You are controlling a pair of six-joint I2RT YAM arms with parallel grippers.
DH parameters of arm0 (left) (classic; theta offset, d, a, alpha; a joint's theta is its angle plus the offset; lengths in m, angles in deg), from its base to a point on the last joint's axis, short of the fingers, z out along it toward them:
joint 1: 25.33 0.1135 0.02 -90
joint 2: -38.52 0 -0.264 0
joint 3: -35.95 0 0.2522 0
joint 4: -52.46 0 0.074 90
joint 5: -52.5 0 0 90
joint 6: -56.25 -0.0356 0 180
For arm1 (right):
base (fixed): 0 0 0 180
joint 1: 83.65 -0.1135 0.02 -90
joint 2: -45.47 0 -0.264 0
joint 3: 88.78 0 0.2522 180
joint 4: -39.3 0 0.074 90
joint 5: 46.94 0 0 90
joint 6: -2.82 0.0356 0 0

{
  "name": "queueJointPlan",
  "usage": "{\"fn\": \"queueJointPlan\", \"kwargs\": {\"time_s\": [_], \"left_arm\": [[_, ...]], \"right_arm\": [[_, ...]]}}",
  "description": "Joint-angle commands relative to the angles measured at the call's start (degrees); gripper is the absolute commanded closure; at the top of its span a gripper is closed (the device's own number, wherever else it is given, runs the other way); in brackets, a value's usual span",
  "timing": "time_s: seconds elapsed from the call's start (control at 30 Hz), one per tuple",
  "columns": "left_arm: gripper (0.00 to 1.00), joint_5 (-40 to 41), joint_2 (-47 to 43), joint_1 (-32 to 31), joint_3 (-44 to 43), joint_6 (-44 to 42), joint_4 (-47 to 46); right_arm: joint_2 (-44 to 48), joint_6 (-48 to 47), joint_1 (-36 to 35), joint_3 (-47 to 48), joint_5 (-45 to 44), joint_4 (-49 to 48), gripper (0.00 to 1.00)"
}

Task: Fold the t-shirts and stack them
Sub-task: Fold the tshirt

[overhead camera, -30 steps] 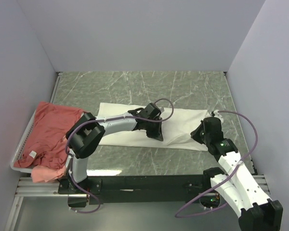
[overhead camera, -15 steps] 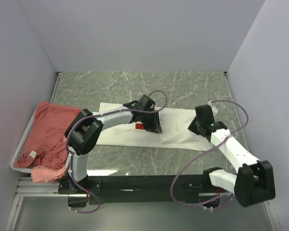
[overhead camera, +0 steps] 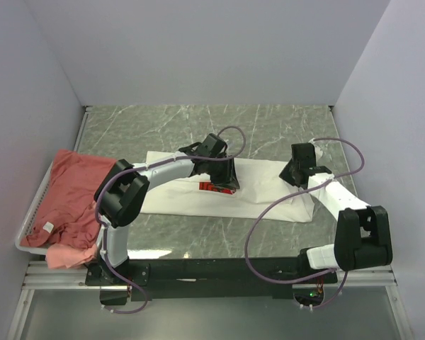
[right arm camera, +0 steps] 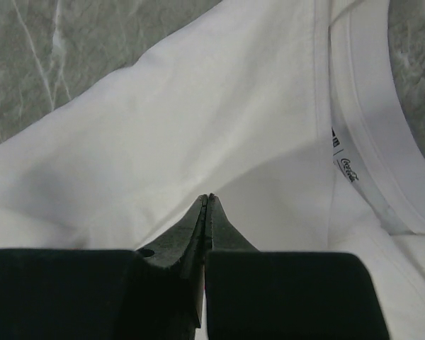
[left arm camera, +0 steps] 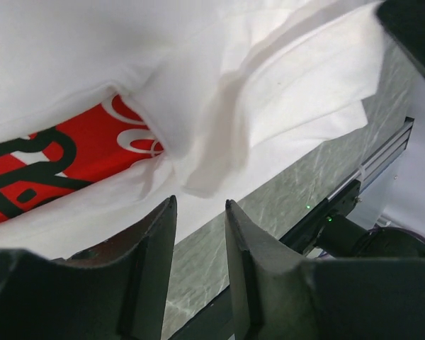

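Note:
A white t-shirt (overhead camera: 258, 190) lies spread across the middle of the table, with its red chest print (overhead camera: 216, 188) showing. My left gripper (overhead camera: 225, 180) hovers over the print, open and empty; in the left wrist view (left arm camera: 198, 204) a folded white layer (left arm camera: 219, 120) lies beside the print (left arm camera: 57, 152). My right gripper (overhead camera: 290, 176) is on the shirt's right part, and its jaws (right arm camera: 207, 197) are shut on the white fabric (right arm camera: 219, 106) near the collar (right arm camera: 368, 113). Salmon-red t-shirts (overhead camera: 78, 191) are piled at the left.
A white wire basket (overhead camera: 27, 230) at the left table edge holds the salmon pile, and a paler pink piece (overhead camera: 67, 256) hangs at its near corner. Grey walls close in the left, far and right sides. Purple cables loop over both arms.
Both grippers moved toward the far side. The white layer over the shirt's middle was drawn back, uncovering the red print. The right arm stretched out, with the shirt's right part shifting.

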Motion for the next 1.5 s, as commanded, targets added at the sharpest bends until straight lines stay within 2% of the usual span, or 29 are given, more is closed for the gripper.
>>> {"fn": "queueJointPlan", "kwargs": {"time_s": [0.0,0.23,0.3,0.33,0.4,0.43,0.53,0.67,0.83,1.07,1.3,1.47], "left_arm": [[0.61,-0.3,-1.1,0.2,-3.5,-1.4,-0.8],[0.66,-1.7,-1.1,-1.1,-4.9,-1.7,-2.0],[0.68,-2.4,-0.1,-2.4,-6.0,-1.8,-2.3],[0.69,-2.5,0.4,-2.6,-6.8,-1.8,-2.3],[0.72,-2.9,1.9,-3.5,-7.7,-1.8,-2.7],[0.73,-3.1,2.3,-3.7,-8.0,-1.7,-2.9],[0.76,-2.4,3.7,-4.0,-8.9,-1.6,-3.1],[0.78,-1.3,5.7,-4.0,-9.2,-1.6,-2.5],[0.85,1.6,8.8,-4.0,-8.0,-1.1,-1.3],[0.85,3.5,8.6,-3.1,-5.1,0.4,-2.6],[0.86,4.0,8.8,-2.8,-4.3,0.8,-2.6],[0.86,4.0,9.0,-2.5,-4.1,0.8,-2.4]], "right_arm": [[-1.9,-0.8,1.5,2.5,0.5,-3.7,1.0],[-4.5,-0.1,3.2,3.4,2.5,-3.4,0.98],[-4.3,0.3,4.3,3.5,4.2,-3.1,0.9],[-4.0,0.3,4.7,3.6,5.0,-3.0,0.79],[-3.1,0.4,5.4,3.9,6.5,-2.0,0.67],[-1.9,0.7,5.9,4.2,6.5,-1.6,0.57],[0.8,1.2,6.2,4.3,7.2,0.3,0.45],[5.5,3.1,6.1,1.6,10.0,0.3,0.45],[11.6,6.4,5.9,-5.0,12.2,-1.7,0.45],[9.0,8.3,5.9,-11.3,15.2,-6.3,0.46],[11.7,14.6,6.0,-19.6,11.7,-6.9,0.46],[13.6,15.6,6.2,-21.9,9.5,-6.4,0.46]]}}
